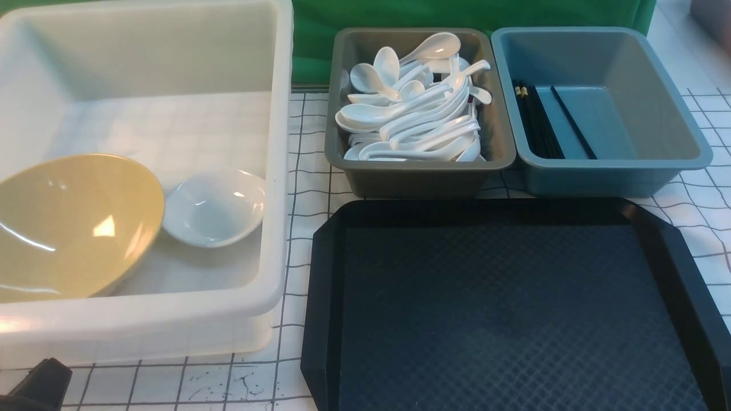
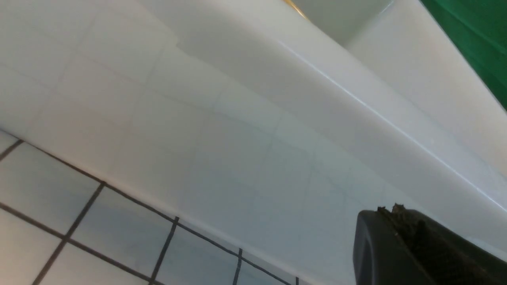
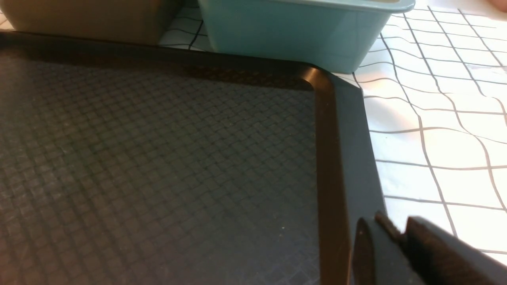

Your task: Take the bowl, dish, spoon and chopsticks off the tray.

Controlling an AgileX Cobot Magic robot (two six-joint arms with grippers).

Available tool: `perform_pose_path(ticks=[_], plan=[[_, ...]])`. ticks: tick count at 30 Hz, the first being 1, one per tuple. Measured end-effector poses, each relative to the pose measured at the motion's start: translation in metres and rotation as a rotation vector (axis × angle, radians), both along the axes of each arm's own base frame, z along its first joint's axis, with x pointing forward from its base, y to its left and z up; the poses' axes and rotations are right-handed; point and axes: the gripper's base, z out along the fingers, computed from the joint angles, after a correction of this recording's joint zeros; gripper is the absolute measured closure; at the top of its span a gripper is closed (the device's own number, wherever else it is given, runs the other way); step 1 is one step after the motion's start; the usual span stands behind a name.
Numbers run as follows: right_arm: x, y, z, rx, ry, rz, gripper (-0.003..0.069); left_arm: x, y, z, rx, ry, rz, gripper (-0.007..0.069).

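The job looks finished, or all but. Largest first: the white tub (image 1: 274, 188) on the left of the gridded surface (image 1: 302, 188) holds the bowl (image 1: 68, 228), tilted against the near-left side, with the dish (image 1: 214, 208) just beside it and seemingly touching its rim. The tray (image 1: 514, 308) sits near on the right with its diamond floor bare — nothing of the 4 items lies on it. Behind it, the grey bin (image 1: 420, 171) is heaped with white spoons, so the spoon (image 1: 417, 114) of the task cannot be told from the rest. The blue bin (image 1: 605, 165) holds the chopsticks (image 1: 542, 123) along its left side among other black sticks.

I judge no grasp remains; the next move calls only for both arms to keep clear and rest.

The left hand (image 2: 400, 221) is low beside the tub's outer wall; its fingers look pressed together and hold nothing. The right hand (image 3: 398, 235) hovers over the tray's right rim, fingers nearly together with only a thin slit between them, also empty.
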Motion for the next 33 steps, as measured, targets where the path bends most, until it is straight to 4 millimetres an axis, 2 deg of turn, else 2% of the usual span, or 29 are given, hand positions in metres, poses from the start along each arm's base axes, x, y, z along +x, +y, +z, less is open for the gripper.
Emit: perform_pose_path(ticks=[33], plan=[[0.0000, 0.0000, 0.0000, 0.000, 0.000, 0.000, 0.0509, 0.0000, 0.0000, 0.0003, 0.000, -0.001, 0.000, 0.0625]])
